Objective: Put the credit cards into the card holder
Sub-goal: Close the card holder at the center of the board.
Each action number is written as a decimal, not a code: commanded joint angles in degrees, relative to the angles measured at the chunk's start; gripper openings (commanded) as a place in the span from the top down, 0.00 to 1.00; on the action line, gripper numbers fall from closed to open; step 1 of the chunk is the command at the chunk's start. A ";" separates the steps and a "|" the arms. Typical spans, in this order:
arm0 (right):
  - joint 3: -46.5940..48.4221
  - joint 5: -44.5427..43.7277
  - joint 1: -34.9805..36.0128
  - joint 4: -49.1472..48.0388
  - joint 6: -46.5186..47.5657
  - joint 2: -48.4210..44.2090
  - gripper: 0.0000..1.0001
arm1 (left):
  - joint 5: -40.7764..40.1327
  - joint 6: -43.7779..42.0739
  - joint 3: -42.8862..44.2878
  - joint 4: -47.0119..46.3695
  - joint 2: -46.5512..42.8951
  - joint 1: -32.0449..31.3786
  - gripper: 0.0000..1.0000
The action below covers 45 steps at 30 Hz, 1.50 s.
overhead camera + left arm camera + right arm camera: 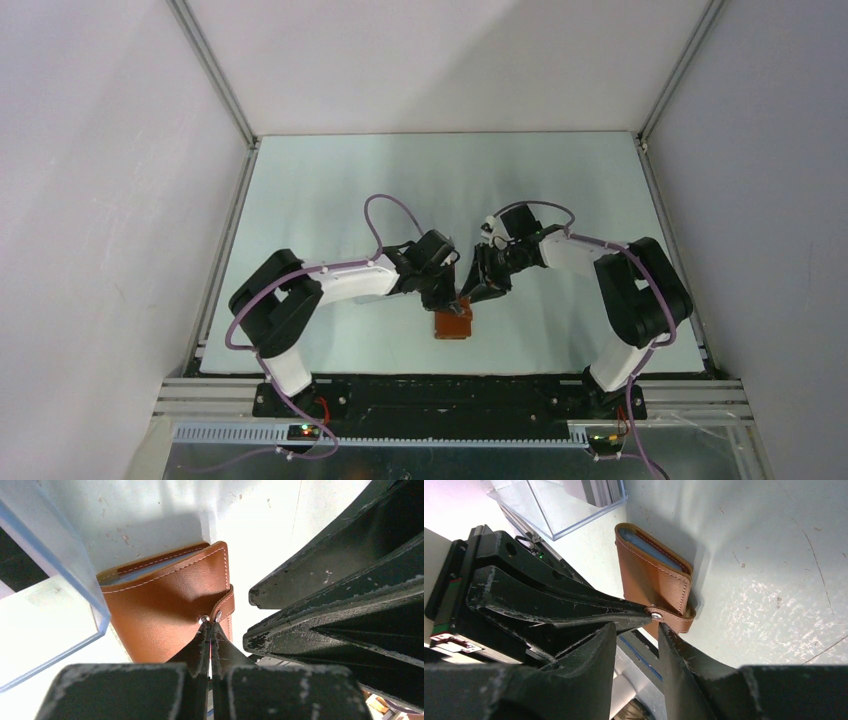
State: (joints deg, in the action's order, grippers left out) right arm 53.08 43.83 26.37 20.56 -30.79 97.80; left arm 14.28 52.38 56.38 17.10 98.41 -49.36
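Card holder point(165, 605) lay folded on the table point(300, 510), directly ahead of the left gripper point(209, 625). Its jaws were closed tight with their tips at the snap tab point(227, 604), though whether they pinched the tab or only pressed on it could not be told. The right gripper point(636, 627) stood part open and empty, its fingertips just short of that same tab. The step looked like unfastening the holder: next, the tab needed pulling free while the other jaws steadied the body, before any credit cards, now in the clear box, could go in.
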 commanded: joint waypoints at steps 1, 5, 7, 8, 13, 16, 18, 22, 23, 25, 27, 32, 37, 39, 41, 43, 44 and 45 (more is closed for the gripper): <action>1.62 -1.28 0.21 1.96 1.97 -1.44 0.61 | -1.57 -2.18 1.17 0.81 -2.45 0.32 1.00; 1.66 -0.50 0.49 -0.02 1.01 0.23 0.66 | -1.50 -2.53 1.49 1.57 -2.46 0.32 1.00; 2.05 -0.25 0.85 -1.17 0.32 1.84 0.68 | -1.30 -2.77 1.46 1.95 -2.39 0.30 1.00; 2.39 -0.33 1.08 -1.27 0.23 2.25 0.68 | -1.25 -2.89 1.54 2.09 -2.41 0.31 1.00; 4.95 -2.74 2.42 -0.73 0.03 5.87 0.73 | -1.57 -2.99 1.47 2.61 -2.37 0.29 1.00; 5.79 -3.84 2.70 0.34 0.16 7.23 0.74 | -2.11 -2.99 1.68 2.89 -2.54 0.31 1.00; 5.85 -4.25 2.71 0.94 0.51 7.24 0.74 | -2.57 -3.10 1.97 3.15 -2.50 0.39 1.00; 5.88 -4.79 2.89 2.31 1.62 5.90 0.74 | -2.77 -3.36 2.43 3.72 -1.75 0.34 1.00; 5.84 -4.80 2.85 2.67 1.92 5.21 0.74 | -2.77 -3.47 2.55 3.81 -1.52 0.33 1.00; 5.86 -4.94 2.84 3.03 2.23 4.21 0.73 | -3.00 -3.48 2.64 3.81 -1.01 0.38 1.00; 5.84 -5.09 2.85 3.55 2.53 3.29 0.73 | -3.18 -3.52 2.72 3.94 -0.69 0.40 1.00; 5.82 -6.03 2.94 5.48 3.96 1.74 0.82 | -3.31 -3.69 3.11 4.07 0.51 0.52 1.00; 5.81 -5.93 3.26 6.61 4.90 1.43 1.00 | -3.03 -3.61 3.66 4.07 1.73 0.57 1.00; 5.81 -5.85 3.45 6.68 5.13 1.50 1.00 | -2.79 -3.58 3.71 4.08 1.96 0.58 1.00; 5.82 -6.04 3.76 7.02 5.39 1.61 1.00 | -2.43 -3.60 3.85 4.00 2.39 0.56 1.00; 5.87 -6.30 4.15 7.26 5.69 1.93 1.00 | -2.53 -3.56 3.80 4.01 2.46 0.58 1.00; 5.84 -6.55 4.27 7.47 5.77 2.03 1.00 | -2.56 -3.52 3.72 4.05 2.43 0.56 1.00; 5.86 -6.67 4.47 7.47 5.80 2.17 1.00 | -2.52 -3.47 3.56 4.03 2.45 0.51 1.00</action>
State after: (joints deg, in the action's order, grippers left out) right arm 57.14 38.09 29.89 26.57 -26.44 101.19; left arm 12.45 50.39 58.48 20.71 100.20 -49.15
